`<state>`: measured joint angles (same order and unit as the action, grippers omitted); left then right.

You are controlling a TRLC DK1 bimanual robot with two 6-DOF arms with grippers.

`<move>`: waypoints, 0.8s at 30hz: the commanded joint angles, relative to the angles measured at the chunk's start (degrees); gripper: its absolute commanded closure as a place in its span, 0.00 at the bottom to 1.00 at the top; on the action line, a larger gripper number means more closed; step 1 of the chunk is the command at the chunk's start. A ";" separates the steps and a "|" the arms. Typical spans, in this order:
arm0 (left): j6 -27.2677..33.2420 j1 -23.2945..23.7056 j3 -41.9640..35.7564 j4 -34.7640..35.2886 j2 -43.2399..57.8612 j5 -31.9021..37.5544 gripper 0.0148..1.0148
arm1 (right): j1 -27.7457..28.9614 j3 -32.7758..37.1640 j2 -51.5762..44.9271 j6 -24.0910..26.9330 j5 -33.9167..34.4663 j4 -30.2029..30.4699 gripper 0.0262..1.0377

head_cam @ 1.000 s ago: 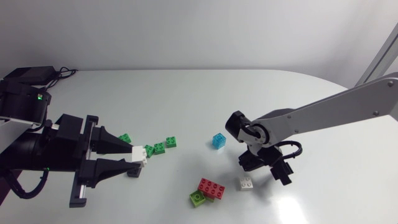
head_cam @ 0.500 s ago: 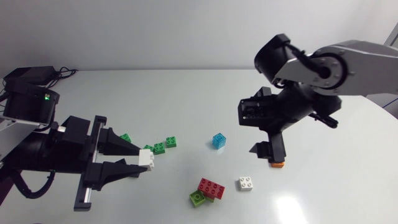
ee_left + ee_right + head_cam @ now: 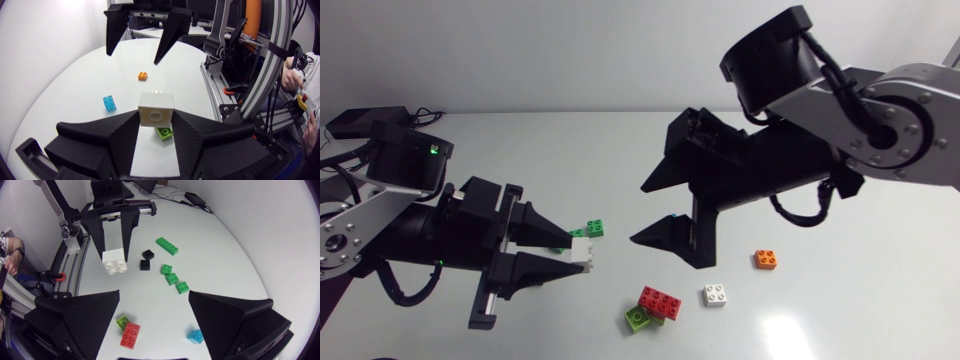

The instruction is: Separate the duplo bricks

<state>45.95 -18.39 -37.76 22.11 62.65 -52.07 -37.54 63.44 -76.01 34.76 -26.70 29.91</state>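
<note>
My left gripper (image 3: 582, 252) is shut on a white brick (image 3: 583, 251), held above the table; in its wrist view the white brick (image 3: 156, 109) sits between the fingertips. My right gripper (image 3: 652, 212) hangs open and empty in the air, facing the left one. From the right wrist, the left gripper (image 3: 113, 255) holds the white brick (image 3: 114, 262) ahead of my open right gripper (image 3: 152, 317). An orange brick (image 3: 767, 259) lies alone on the table. A blue brick (image 3: 109, 103) lies apart; the right gripper hides it in the head view.
A red brick (image 3: 660, 300) lies against a lime one (image 3: 638, 318), with a small white brick (image 3: 715, 294) beside them. Green bricks (image 3: 171, 278), a long green brick (image 3: 167, 245) and two black bricks (image 3: 148, 254) lie near the left arm.
The right gripper opened, left the orange brick on the table, rose and swung towards the left gripper. The left gripper moved a little right with the white brick.
</note>
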 commanded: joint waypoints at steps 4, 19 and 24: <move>-6.32 -0.06 -2.41 -4.62 0.80 -0.22 0.68 | -1.40 -1.74 -4.24 -6.99 -2.92 -5.65 0.08; -5.61 0.99 -4.25 -3.39 3.44 -3.38 0.68 | -4.65 -2.18 -5.29 -8.84 -7.67 -8.38 0.13; -5.09 0.90 -4.43 -2.77 3.44 -3.47 0.68 | -5.61 -2.27 -4.76 -8.84 -8.63 -7.85 0.17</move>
<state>40.64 -17.69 -40.47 18.85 65.28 -54.72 -42.41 63.07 -80.36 26.76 -34.57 21.91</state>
